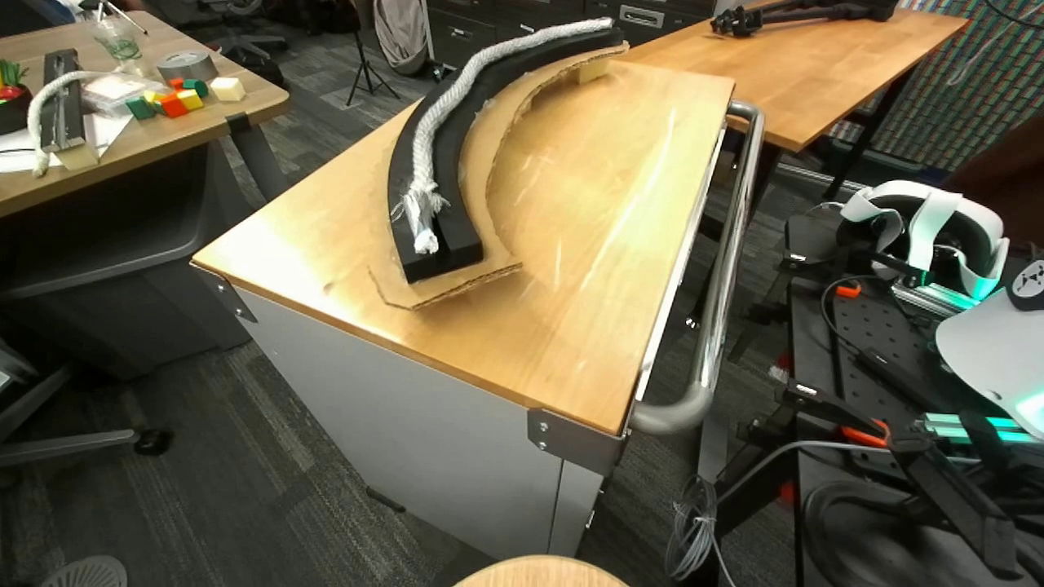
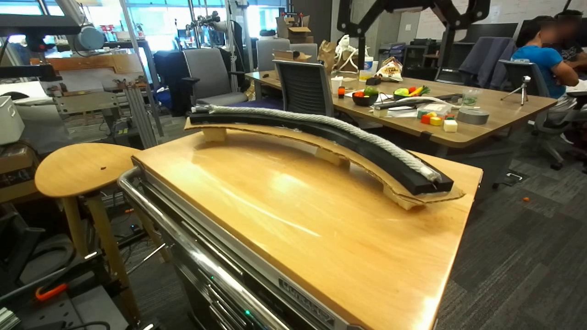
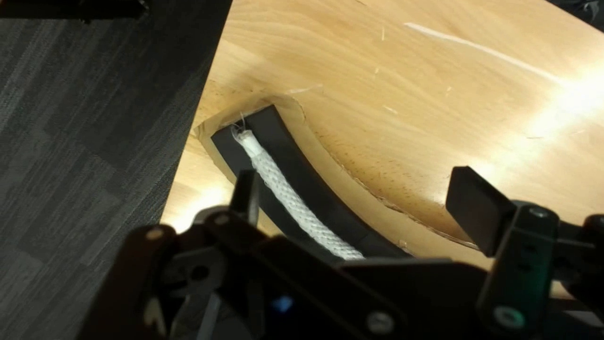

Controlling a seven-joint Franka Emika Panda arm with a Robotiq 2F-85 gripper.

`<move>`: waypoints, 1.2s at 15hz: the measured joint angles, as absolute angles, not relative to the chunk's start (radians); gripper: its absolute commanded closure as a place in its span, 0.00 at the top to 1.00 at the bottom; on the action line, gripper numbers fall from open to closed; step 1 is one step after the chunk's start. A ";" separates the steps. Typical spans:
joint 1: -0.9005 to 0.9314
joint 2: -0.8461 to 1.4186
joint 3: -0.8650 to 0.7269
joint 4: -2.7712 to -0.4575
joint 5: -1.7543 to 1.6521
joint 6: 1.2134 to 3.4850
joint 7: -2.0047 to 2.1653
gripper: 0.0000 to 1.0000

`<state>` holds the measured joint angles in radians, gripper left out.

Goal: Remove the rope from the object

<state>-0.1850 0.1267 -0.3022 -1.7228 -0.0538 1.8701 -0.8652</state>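
The rope (image 1: 444, 104) is a thick pale cord lying lengthwise along the top of the black arc-shaped object (image 1: 461, 232), with a frayed, white-tipped end. In an exterior view, the rope (image 2: 330, 121) follows the whole curve of the black arc (image 2: 390, 167). The arc is on a brown board raised on small blocks. My gripper (image 2: 402, 62) hangs high at the top of that view, fingers wide apart and empty. In the wrist view, the open gripper (image 3: 358, 193) is over the rope (image 3: 292, 203) and arc (image 3: 306, 184); its body hides their lower part.
The arc stands on a wooden-topped cart (image 1: 603, 244) with a metal side handle (image 1: 726, 277). A round stool (image 2: 82, 167) is beside the cart. A table (image 2: 509, 105) behind holds coloured blocks, grey tape (image 2: 473, 116), bowls, and another pale cord over a grey bar.
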 measured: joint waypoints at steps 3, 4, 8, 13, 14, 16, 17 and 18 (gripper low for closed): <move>-0.203 0.128 -0.277 -1.728 -0.076 1.926 -0.917 1.00; -0.208 0.131 -0.272 -1.729 -0.076 1.971 -0.950 1.00; -0.252 0.185 -0.255 -1.720 -0.048 2.132 -1.143 1.00; -0.278 0.267 -0.247 -1.663 -0.043 2.056 -1.192 1.00; -0.279 0.268 -0.245 -1.662 -0.044 2.055 -1.192 1.00; -0.294 0.268 -0.232 -1.671 0.037 2.100 -1.179 1.00; -0.304 0.268 -0.224 -1.677 0.084 2.130 -1.179 1.00; -0.315 0.268 -0.215 -1.687 0.132 2.164 -1.180 1.00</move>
<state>-0.3153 0.2682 -0.2155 -1.6865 0.1322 2.1643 -1.1802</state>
